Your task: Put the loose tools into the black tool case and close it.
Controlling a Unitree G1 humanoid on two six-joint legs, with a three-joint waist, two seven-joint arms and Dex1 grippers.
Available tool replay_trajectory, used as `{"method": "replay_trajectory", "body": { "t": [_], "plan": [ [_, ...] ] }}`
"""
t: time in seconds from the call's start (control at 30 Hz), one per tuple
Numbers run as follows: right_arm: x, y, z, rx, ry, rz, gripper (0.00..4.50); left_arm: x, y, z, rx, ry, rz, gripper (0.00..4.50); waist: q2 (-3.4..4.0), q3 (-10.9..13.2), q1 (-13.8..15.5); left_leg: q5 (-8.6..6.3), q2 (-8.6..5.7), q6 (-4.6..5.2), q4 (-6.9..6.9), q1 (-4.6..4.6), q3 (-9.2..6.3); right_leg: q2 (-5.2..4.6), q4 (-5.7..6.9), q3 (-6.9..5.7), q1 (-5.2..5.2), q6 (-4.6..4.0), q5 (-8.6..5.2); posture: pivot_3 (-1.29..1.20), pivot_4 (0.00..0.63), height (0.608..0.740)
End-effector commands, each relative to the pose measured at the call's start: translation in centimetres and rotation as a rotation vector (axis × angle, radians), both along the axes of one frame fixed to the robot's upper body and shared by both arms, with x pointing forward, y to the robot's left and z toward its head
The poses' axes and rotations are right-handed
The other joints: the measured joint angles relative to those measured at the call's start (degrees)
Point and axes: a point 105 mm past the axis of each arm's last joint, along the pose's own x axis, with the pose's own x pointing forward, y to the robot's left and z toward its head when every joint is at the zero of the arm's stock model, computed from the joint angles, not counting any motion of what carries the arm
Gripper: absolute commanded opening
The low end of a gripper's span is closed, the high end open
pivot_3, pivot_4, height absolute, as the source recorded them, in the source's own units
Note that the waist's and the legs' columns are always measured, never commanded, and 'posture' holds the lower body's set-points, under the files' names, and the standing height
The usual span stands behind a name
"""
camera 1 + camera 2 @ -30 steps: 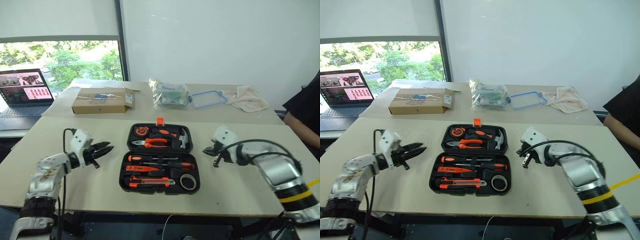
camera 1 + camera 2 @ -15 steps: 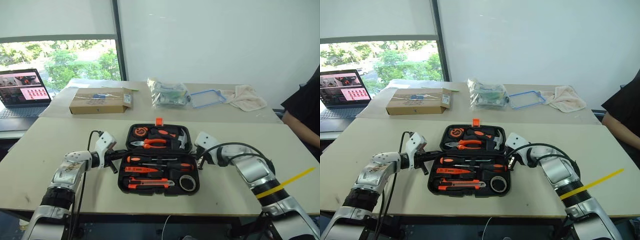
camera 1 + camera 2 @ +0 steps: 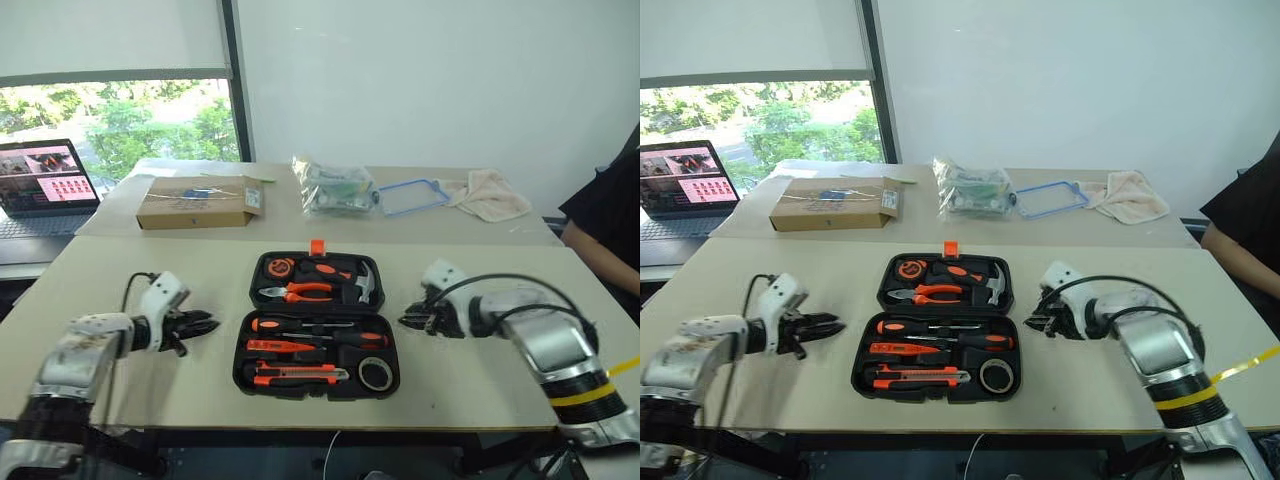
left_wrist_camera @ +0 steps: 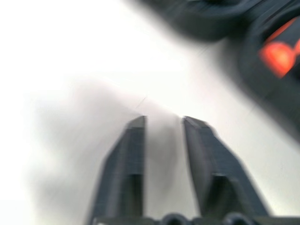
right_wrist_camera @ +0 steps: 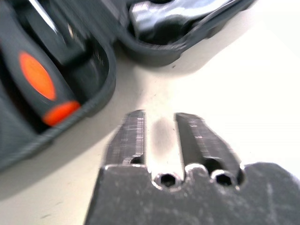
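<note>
The black tool case [image 3: 320, 394] lies open flat in the middle of the table, its lid half on the far side. In its near half sit a utility knife [image 3: 298, 375] and orange-and-black screwdrivers [image 3: 300, 326], pressed into the recesses. Pliers [image 3: 300, 290] and a hammer [image 3: 365, 282] rest in the lid half. My left gripper [image 3: 207, 325] hovers left of the case, pointing at it, open with nothing between its fingers [image 4: 133, 140]. To the right of the case my right gripper [image 3: 408, 320] also points inward, open and empty, its fingers [image 5: 131, 136] just short of the case's rim.
A roll of tape [image 3: 375, 372] sits in the case's near right corner. On the far table lie a cardboard box [image 3: 197, 202], a plastic bag [image 3: 335, 187], a blue frame [image 3: 415, 195] and a cloth [image 3: 490, 195]. A laptop [image 3: 45, 185] stands far left. A person [image 3: 605, 235] sits at the right edge.
Both grippers have drawn back outward from the sides of the case and opened. The case still lies open flat with the tools inside.
</note>
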Motion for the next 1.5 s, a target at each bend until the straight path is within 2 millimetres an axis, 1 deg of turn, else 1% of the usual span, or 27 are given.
{"method": "replay_trajectory", "body": {
  "t": [0.03, 0.1, 0.13, 0.17, 0.2, 0.3, 0.37, 0.47, 0.63, 0.67, 0.73, 0.77, 0.9, 0.97, 1.03, 1.1, 1.17, 1.23, 1.3, 1.33, 1.4, 1.43, 1.47, 1.5],
  "plan": [
    [0.2, 0.8, 2.7, 0.166, 0.106, -0.081, 2.88, 0.7, -1.9, 3.8, -0.155, 0.03, -0.023, 2.97, -0.14, 0.08, 0.22, 0.0, 0.0, 0.0, 0.02, -0.03, -0.02, -0.01, 0.0, -0.02, 0.0, 0.0, 0.0, 0.0, 0.15, 0.74],
    [1.2, 1.1, 3.3, 0.192, 0.127, -0.13, 3.53, 1.0, -3.0, 4.5, -0.197, 0.081, -0.029, 3.66, -0.19, 0.11, 0.33, 0.03, -0.03, -0.03, 0.12, -0.06, -0.06, 0.0, 0.05, -0.05, -0.03, -0.06, 0.05, 0.0, 0.15, 0.74],
    [1.6, 1.1, 3.2, 0.18, 0.146, -0.159, 3.77, 1.4, -3.3, 4.5, -0.204, 0.091, -0.018, 3.94, -0.19, 0.11, 0.32, 0.05, -0.06, -0.04, 0.12, -0.04, -0.07, -0.01, 0.07, -0.05, -0.02, -0.07, 0.06, 0.0, 0.15, 0.74],
    [2.1, 1.0, 3.0, 0.157, 0.16, -0.188, 4.22, 2.0, -3.5, 4.6, -0.217, 0.103, 0.012, 4.36, -0.19, 0.11, 0.32, 0.05, -0.1, -0.05, 0.12, -0.02, -0.07, -0.01, 0.07, -0.04, 0.0, -0.08, 0.06, 0.0, 0.15, 0.74],
    [2.6, 1.1, 3.0, 0.148, 0.164, -0.207, 4.45, 2.6, -3.7, 4.6, -0.223, 0.107, 0.036, 4.38, -0.19, 0.11, 0.35, 0.06, -0.14, -0.06, 0.11, 0.02, -0.07, -0.01, 0.09, -0.01, 0.01, -0.08, 0.06, 0.0, 0.15, 0.74],
    [4.3, 1.4, 3.0, 0.148, 0.151, -0.263, 4.45, 4.1, -4.5, 4.5, -0.21, 0.108, 0.074, 4.38, -0.19, 0.11, -0.08, 0.08, -0.26, -0.09, 0.1, 0.05, -0.07, 0.02, 0.13, 0.0, 0.06, -0.08, 0.06, 0.0, 0.15, 0.74],
    [5.1, 1.6, 3.0, 0.152, 0.149, -0.29, 4.45, 4.8, -4.7, 4.3, -0.194, 0.105, 0.097, 4.38, -0.19, 0.11, -0.42, 0.1, -0.27, -0.12, 0.08, 0.03, -0.07, 0.05, 0.11, 0.0, 0.02, -0.08, 0.06, 0.0, 0.15, 0.74],
    [6.0, 1.7, 2.7, 0.149, 0.141, -0.318, 4.45, 5.3, -5.2, 3.9, -0.162, 0.116, 0.096, 4.38, -0.19, 0.11, -0.65, 0.1, -0.3, -0.13, -0.06, -0.07, -0.07, 0.03, 0.07, -0.07, -0.14, -0.07, 0.05, 0.0, 0.15, 0.74],
    [6.8, 2.8, 2.3, 0.174, 0.161, -0.321, 4.45, 5.9, -4.9, 3.2, -0.125, 0.118, 0.133, 4.38, -0.19, 0.11, -1.36, 0.11, -0.31, -0.16, -0.23, -0.06, -0.07, -0.01, -0.01, -0.23, -0.16, -0.06, 0.05, 0.0, 0.15, 0.74],
    [7.0, 2.8, 2.0, 0.163, 0.166, -0.325, 4.2, 6.0, -4.7, 3.1, -0.116, 0.119, 0.139, 4.38, -0.19, 0.11, -1.37, 0.12, -0.3, -0.17, -0.23, -0.07, -0.09, -0.01, -0.01, -0.24, -0.16, -0.06, 0.05, 0.0, 0.15, 0.74],
    [7.1, 2.8, 1.6, 0.148, 0.181, -0.342, 3.74, 6.0, -4.5, 2.9, -0.102, 0.119, 0.148, 3.87, -0.18, 0.11, -1.39, 0.13, -0.3, -0.18, -0.23, -0.06, -0.1, -0.03, -0.01, -0.27, -0.15, -0.06, 0.05, 0.0, 0.15, 0.74],
    [7.2, 2.7, 1.5, 0.143, 0.187, -0.352, 3.41, 6.0, -4.4, 2.8, -0.097, 0.12, 0.149, 3.65, -0.18, 0.11, -1.39, 0.13, -0.3, -0.19, -0.23, -0.06, -0.1, -0.04, 0.0, -0.27, -0.15, -0.06, 0.05, 0.0, 0.15, 0.74],
    [7.2, 2.4, 0.9, 0.102, 0.201, -0.37, 2.03, 6.1, -4.5, 2.6, -0.088, 0.124, 0.152, 2.17, -0.17, 0.11, -1.5, 0.16, -0.3, -0.24, -0.22, 0.02, -0.08, -0.05, 0.05, -0.22, -0.1, -0.06, 0.05, 0.0, 0.15, 0.74],
    [7.2, 2.5, 0.8, 0.093, 0.205, -0.37, 1.35, 6.5, -4.5, 2.7, -0.092, 0.104, 0.168, 1.43, -0.17, 0.11, -1.42, 0.2, -0.27, -0.31, -0.2, 0.08, -0.1, -0.05, 0.07, -0.22, -0.03, -0.06, 0.05, 0.0, 0.15, 0.74],
    [7.2, 2.5, 0.8, 0.095, 0.205, -0.371, 0.74, 6.5, -4.6, 2.8, -0.102, 0.099, 0.17, 0.74, -0.17, 0.11, -1.32, 0.23, -0.26, -0.34, -0.17, 0.12, -0.1, -0.08, 0.1, -0.17, 0.01, -0.06, 0.05, 0.0, 0.15, 0.74],
    [7.3, 2.6, 0.9, 0.108, 0.195, -0.368, 0.01, 6.4, -4.8, 2.7, -0.121, 0.092, 0.168, 0.0, -0.17, 0.11, -1.28, 0.24, -0.25, -0.32, -0.08, 0.13, -0.1, -0.1, 0.17, -0.12, 0.05, -0.07, 0.06, 0.0, 0.15, 0.74],
    [7.4, 3.0, 1.4, 0.15, 0.174, -0.348, 0.01, 6.3, -4.9, 2.8, -0.147, 0.073, 0.163, 0.0, -0.17, 0.11, -1.34, 0.25, -0.25, -0.28, -0.06, 0.15, -0.09, -0.15, 0.2, -0.07, 0.06, -0.08, 0.12, 0.0, 0.15, 0.74],
    [7.4, 4.7, 3.5, 0.263, 0.064, -0.218, 0.01, 6.3, -5.1, 3.2, -0.208, 0.021, 0.165, 0.0, -0.17, 0.11, -1.33, 0.26, -0.24, -0.27, -0.06, 0.16, -0.08, -0.15, 0.22, -0.02, 0.05, -0.1, 0.17, 0.0, 0.15, 0.74],
    [6.8, 5.5, 4.8, 0.293, -0.025, -0.121, 0.01, 6.4, -5.2, 3.9, -0.275, -0.047, 0.16, 0.0, -0.17, 0.11, -1.29, 0.26, -0.23, -0.27, -0.08, 0.16, -0.08, -0.15, 0.2, -0.01, 0.03, -0.11, 0.19, 0.0, 0.15, 0.74],
    [6.9, 5.5, 5.6, 0.293, -0.119, -0.09, 0.01, 6.5, -5.1, 4.1, -0.293, -0.09, 0.16, 0.0, -0.16, 0.11, -1.33, 0.26, -0.23, -0.27, -0.09, 0.15, -0.08, -0.15, 0.21, -0.01, 0.01, -0.11, 0.19, 0.0, 0.15, 0.74],
    [6.5, 5.3, 7.0, 0.238, -0.345, -0.006, 0.01, 6.4, -4.6, 5.1, -0.309, -0.25, 0.136, 0.0, -0.13, 0.14, -1.33, 0.27, -0.21, -0.27, -0.1, 0.09, -0.08, -0.14, 0.2, 0.0, -0.06, -0.1, 0.19, 0.0, 0.15, 0.74],
    [6.1, 5.1, 7.3, 0.186, -0.438, 0.031, 0.01, 6.4, -4.1, 5.4, -0.266, -0.35, 0.132, 0.0, -0.12, 0.16, -1.32, 0.27, -0.22, -0.28, -0.1, 0.07, -0.04, -0.15, 0.2, 0.01, -0.11, -0.1, 0.19, 0.0, 0.15, 0.74],
    [5.8, 4.8, 7.4, 0.137, -0.519, 0.063, 0.01, 6.2, -3.8, 5.5, -0.245, -0.415, 0.122, 0.0, -0.07, 0.19, -1.32, 0.28, -0.24, -0.3, -0.12, 0.02, -0.05, -0.16, 0.16, -0.01, -0.15, -0.1, 0.19, 0.0, 0.15, 0.74],
    [5.3, 4.5, 7.1, 0.081, -0.583, 0.104, 0.01, 5.8, -3.6, 5.1, -0.197, -0.457, 0.096, 0.0, -0.05, 0.2, -1.28, 0.28, -0.24, -0.3, -0.11, -0.02, -0.04, -0.16, 0.15, -0.02, -0.19, -0.1, 0.19, 0.0, 0.15, 0.74]
  ]
}}
